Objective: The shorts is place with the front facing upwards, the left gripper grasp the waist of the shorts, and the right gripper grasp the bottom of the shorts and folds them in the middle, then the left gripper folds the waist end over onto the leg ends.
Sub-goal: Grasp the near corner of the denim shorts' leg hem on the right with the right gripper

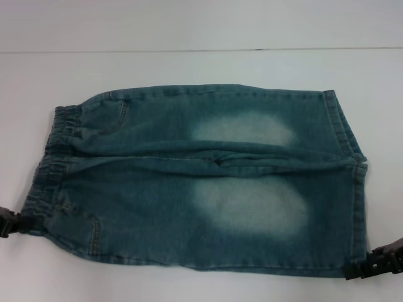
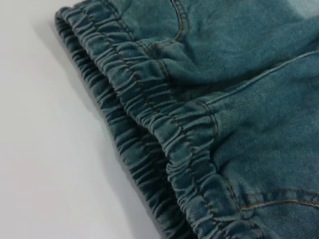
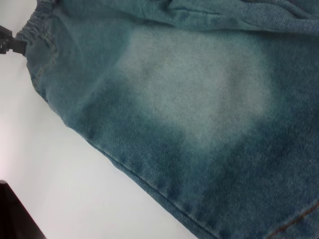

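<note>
The left hand (image 1: 7, 221) sits at the near corner of the waist of the shorts (image 1: 53, 160), touching the gathered band; only its black tip shows at the edge of the head view, but it is closed on the cloth. The right hand (image 1: 378, 261) sits at the near corner of the bottom of the shorts (image 1: 352, 182), touching the hem; whether it is closed on the cloth cannot be told.

Step in hand, as judged: grasping both near corners ahead of the first fold. The shorts (image 1: 208, 182) lie flat and spread on the white tabletop (image 1: 201, 28), waist toward the robot's left, leg hems toward its right. No fold has been made yet.

The next move calls for both hands to hold firmly, lift the near edge together and carry it over the centre seam onto the far edge, keeping the two corners level so that the halves align.

Materials: blue-green denim, medium weight, with two pale faded patches. The waistband is elastic, closely puckered, with a ruffled double edge and tan stitching. The hems are flat and straight. A slight ridge of cloth runs along the centre seam. The denim should fold cleanly; the elastic band may bunch under the grip.
</note>
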### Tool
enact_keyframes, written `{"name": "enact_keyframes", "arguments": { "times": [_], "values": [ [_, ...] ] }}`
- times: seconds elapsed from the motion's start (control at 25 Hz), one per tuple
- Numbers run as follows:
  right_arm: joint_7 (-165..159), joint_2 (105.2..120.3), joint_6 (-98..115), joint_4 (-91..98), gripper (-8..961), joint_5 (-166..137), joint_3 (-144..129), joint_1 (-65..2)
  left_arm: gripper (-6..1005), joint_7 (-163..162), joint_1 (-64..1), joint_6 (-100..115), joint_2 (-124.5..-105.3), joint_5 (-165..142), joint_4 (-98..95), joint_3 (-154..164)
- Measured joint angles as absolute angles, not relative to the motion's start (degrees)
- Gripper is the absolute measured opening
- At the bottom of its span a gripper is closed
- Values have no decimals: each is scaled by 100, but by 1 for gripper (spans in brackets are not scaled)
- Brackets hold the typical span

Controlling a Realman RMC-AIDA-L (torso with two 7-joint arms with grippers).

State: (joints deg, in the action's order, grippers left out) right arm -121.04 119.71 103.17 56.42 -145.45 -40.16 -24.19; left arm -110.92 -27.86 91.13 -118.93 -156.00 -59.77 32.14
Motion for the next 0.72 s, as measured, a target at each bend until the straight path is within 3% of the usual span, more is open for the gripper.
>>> {"name": "enact_keyframes", "arguments": {
  "times": [0.32, 0.72],
  "values": [
    [-12114, 11971, 10261, 5589, 666, -14554, -4046, -2427, 44, -11092, -2786, 9114, -11887, -15600, -5983, 3223],
    [-11966, 11976, 10170, 5549, 398, -14542, -3999, -2411, 43, -11092, -2769, 9118, -11882, -15609, -5986, 3226]
  ]
}}
